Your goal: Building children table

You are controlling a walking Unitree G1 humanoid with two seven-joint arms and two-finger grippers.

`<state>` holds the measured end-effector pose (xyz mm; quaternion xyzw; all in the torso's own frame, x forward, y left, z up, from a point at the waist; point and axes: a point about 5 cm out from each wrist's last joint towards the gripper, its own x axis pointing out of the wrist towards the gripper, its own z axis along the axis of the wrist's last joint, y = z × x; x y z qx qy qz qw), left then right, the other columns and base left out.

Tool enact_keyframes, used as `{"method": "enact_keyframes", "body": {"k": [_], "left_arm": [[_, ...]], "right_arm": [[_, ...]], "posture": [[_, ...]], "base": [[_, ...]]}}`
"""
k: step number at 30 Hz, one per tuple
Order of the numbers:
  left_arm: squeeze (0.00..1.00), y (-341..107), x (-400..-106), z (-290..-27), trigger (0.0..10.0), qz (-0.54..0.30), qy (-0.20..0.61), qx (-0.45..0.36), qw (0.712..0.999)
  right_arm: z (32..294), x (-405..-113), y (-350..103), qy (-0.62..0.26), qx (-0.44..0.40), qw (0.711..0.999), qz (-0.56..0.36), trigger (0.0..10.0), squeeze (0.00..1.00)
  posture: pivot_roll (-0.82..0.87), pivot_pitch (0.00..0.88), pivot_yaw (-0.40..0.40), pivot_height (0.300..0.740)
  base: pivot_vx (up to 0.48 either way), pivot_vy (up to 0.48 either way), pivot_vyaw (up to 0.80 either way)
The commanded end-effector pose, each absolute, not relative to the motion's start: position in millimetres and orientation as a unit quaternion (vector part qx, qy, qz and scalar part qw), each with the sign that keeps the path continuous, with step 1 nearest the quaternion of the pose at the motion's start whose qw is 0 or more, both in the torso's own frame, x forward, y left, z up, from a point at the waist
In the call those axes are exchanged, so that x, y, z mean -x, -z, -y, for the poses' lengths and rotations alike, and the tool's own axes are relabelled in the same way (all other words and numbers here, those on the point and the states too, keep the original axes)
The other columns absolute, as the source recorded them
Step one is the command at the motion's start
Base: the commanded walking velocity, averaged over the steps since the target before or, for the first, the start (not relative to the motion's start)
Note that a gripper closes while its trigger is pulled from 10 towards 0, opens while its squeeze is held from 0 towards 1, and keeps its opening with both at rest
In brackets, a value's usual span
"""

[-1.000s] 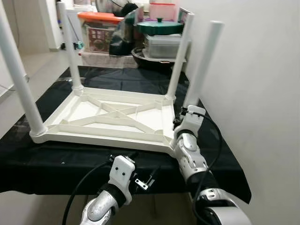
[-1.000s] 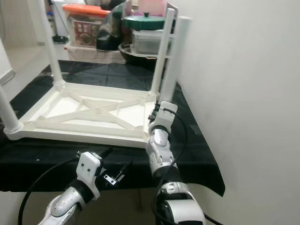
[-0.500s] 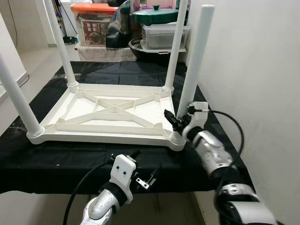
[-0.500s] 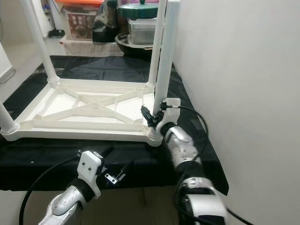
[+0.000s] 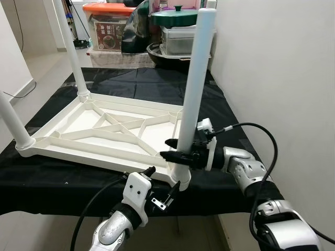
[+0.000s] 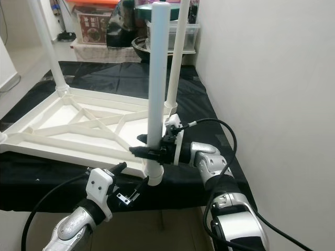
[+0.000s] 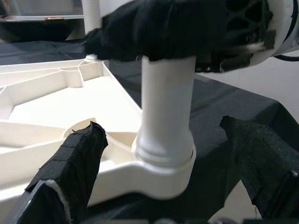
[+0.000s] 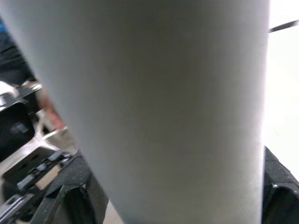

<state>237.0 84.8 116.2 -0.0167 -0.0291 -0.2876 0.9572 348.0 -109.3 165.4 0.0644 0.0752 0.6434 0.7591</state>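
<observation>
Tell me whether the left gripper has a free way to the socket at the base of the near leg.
Probably yes: the left gripper hangs open just before the socket, nothing between; the right gripper grips the near leg higher up.

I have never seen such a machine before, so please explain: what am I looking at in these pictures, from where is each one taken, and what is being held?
This is a humanoid robot with two silver arms, each ending in two black fingers. Two pictures come from cameras on its head, looking down; the other two come from a camera on each wrist.

On a black cloth lies a white children's table, upside down, its legs pointing up. The right gripper reaches in from the side with its jaws shut around the nearest leg, low down, above its socket. In the right wrist view that leg is the big pale shape. The left gripper waits lower, jaws open, at the cloth's front edge, holding nothing. Storage boxes stand behind.
</observation>
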Motion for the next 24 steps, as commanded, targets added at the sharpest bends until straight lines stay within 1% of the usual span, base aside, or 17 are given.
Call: {"method": "enact_keyframes", "body": {"k": [1,7,8,9,11,12,13,14,15,16,18,19,20,21,22,23,24], "left_arm": [[0.0,-114.3,-236.4,-85.2,10.0,0.024,0.288,0.017,0.957],[0.0,-114.1,-236.2,-85.1,10.0,0.024,0.288,0.018,0.957],[0.0,-114.1,-236.2,-85.0,10.0,0.024,0.288,0.018,0.957],[0.0,-113.8,-236.1,-84.8,10.0,0.023,0.288,0.018,0.957],[0.0,-113.7,-236.2,-84.5,10.0,0.023,0.288,0.019,0.957],[0.0,-113.7,-236.2,-84.5,10.0,0.023,0.288,0.019,0.957],[0.0,-113.6,-236.1,-84.2,10.0,0.023,0.288,0.019,0.957],[0.0,-113.5,-236.0,-84.3,10.0,0.023,0.288,0.019,0.957],[0.0,-113.5,-236.0,-84.3,10.0,0.023,0.288,0.019,0.957],[0.0,-113.4,-235.9,-84.3,10.0,0.023,0.288,0.019,0.957],[0.0,-113.4,-235.9,-84.3,10.0,0.023,0.288,0.019,0.957],[0.0,-113.3,-235.9,-84.6,10.0,0.023,0.288,0.019,0.957],[0.0,-113.3,-235.9,-84.6,10.0,0.023,0.288,0.019,0.957],[0.0,-113.1,-236.1,-84.9,10.0,0.022,0.29,0.019,0.957],[0.0,-113.1,-236.4,-85.0,10.0,0.022,0.291,0.019,0.956],[0.0,-113.1,-236.4,-85.0,10.0,0.022,0.291,0.019,0.956],[0.0,-112.8,-236.4,-85.0,10.0,0.021,0.292,0.019,0.956]], "right_arm": [[99.4,-345.8,-163.2,-0.666,-0.051,0.739,-0.085,0.0,0.0],[95.7,-346.2,-165.0,-0.666,-0.05,0.74,-0.078,0.0,0.0],[95.0,-347.1,-164.6,-0.658,-0.047,0.748,-0.075,0.0,0.0],[94.8,-349.1,-163.4,-0.64,-0.038,0.764,-0.068,0.0,0.0],[94.8,-355.3,-159.9,-0.588,-0.031,0.806,-0.059,0.0,0.0],[94.8,-355.3,-159.9,-0.588,-0.031,0.806,-0.059,0.0,0.0],[96.0,-360.5,-155.4,-0.531,-0.025,0.846,-0.05,0.0,0.0],[98.0,-364.0,-152.7,-0.485,-0.033,0.872,-0.048,0.0,0.0],[98.0,-364.0,-152.7,-0.485,-0.033,0.872,-0.048,0.0,0.0],[99.7,-366.2,-150.7,-0.454,-0.04,0.889,-0.048,0.0,0.0],[99.7,-366.2,-150.7,-0.454,-0.04,0.889,-0.048,0.0,0.0],[107.0,-373.2,-147.3,-0.356,-0.057,0.931,-0.051,0.0,0.0],[107.0,-373.2,-147.3,-0.356,-0.057,0.931,-0.051,0.0,0.0],[120.4,-378.3,-142.2,-0.211,-0.062,0.974,-0.052,0.0,0.0],[133.9,-377.4,-136.6,-0.075,-0.074,0.993,-0.055,0.0,0.0],[133.9,-377.4,-136.6,-0.075,-0.074,0.993,-0.055,0.0,0.0],[143.5,-371.0,-132.2,0.042,-0.087,0.994,-0.051,0.0,0.0]], "posture": [[0.08,0.006,-0.068,0.74],[0.08,0.004,-0.068,0.74],[0.08,0.002,-0.069,0.74],[0.08,0.001,-0.072,0.74],[0.08,0.001,-0.072,0.74],[0.08,0.001,-0.072,0.74],[0.08,0.001,-0.072,0.74],[0.08,0.001,-0.071,0.74],[0.08,0.001,-0.071,0.74],[0.08,0.001,-0.071,0.74],[0.08,0.001,-0.071,0.74],[0.07,0.0,-0.061,0.74],[0.07,0.0,-0.061,0.74],[0.06,0.0,-0.059,0.74],[0.06,0.0,-0.058,0.74],[0.06,0.0,-0.058,0.74],[0.06,0.0,-0.059,0.74]], "base": [[0.0,0.0,0.0],[0.0,0.0,0.0],[0.0,0.0,0.0],[0.0,0.0,0.0],[0.0,0.0,0.0],[0.0,0.0,0.0],[0.0,0.0,0.0],[0.0,0.0,0.0],[0.0,0.0,0.0],[0.0,0.0,0.0],[0.0,0.0,0.0],[0.0,0.0,0.0],[0.0,0.0,0.0],[0.0,0.0,0.0],[0.0,0.0,0.0],[0.0,0.0,0.0],[0.0,0.0,0.0]]}}
